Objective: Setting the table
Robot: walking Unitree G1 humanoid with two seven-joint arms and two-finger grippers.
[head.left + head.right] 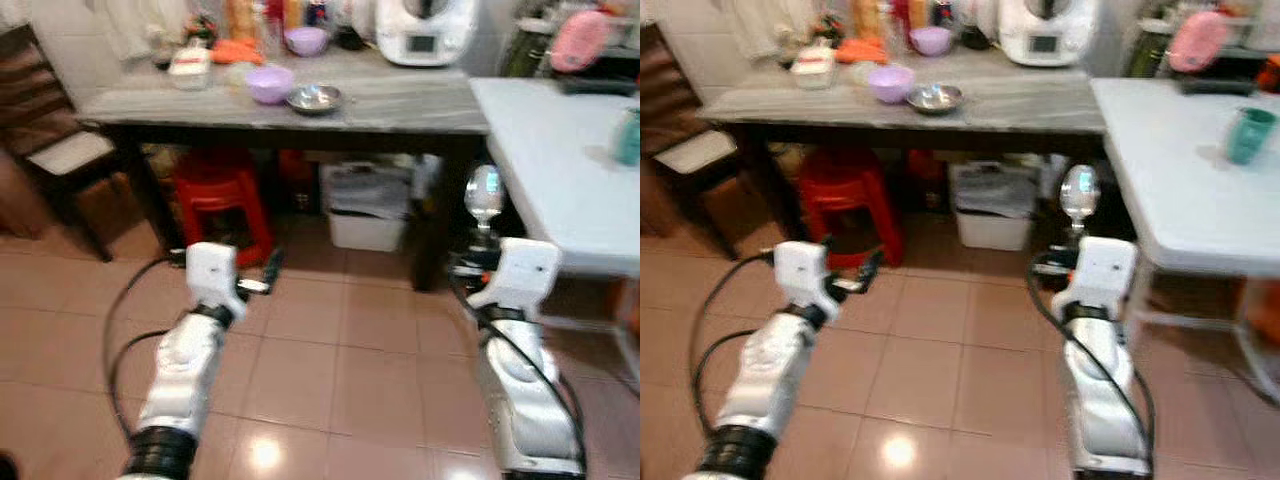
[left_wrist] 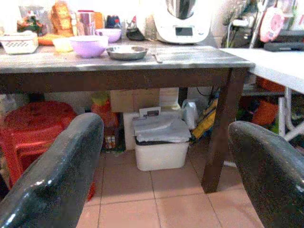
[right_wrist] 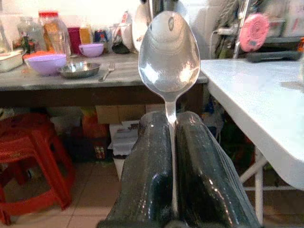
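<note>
Our right gripper (image 1: 1077,262) is clamped on the spoon (image 3: 168,52), bowl forward and handle along the fingers, just off the white bench's (image 1: 1180,190) near-left edge; our left gripper (image 1: 262,275) hangs released.

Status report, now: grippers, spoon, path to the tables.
Right gripper shut on spoon, bowl forward. Left gripper open, holding nothing. White table close on the right, wooden table ahead; tiled floor between.
</note>
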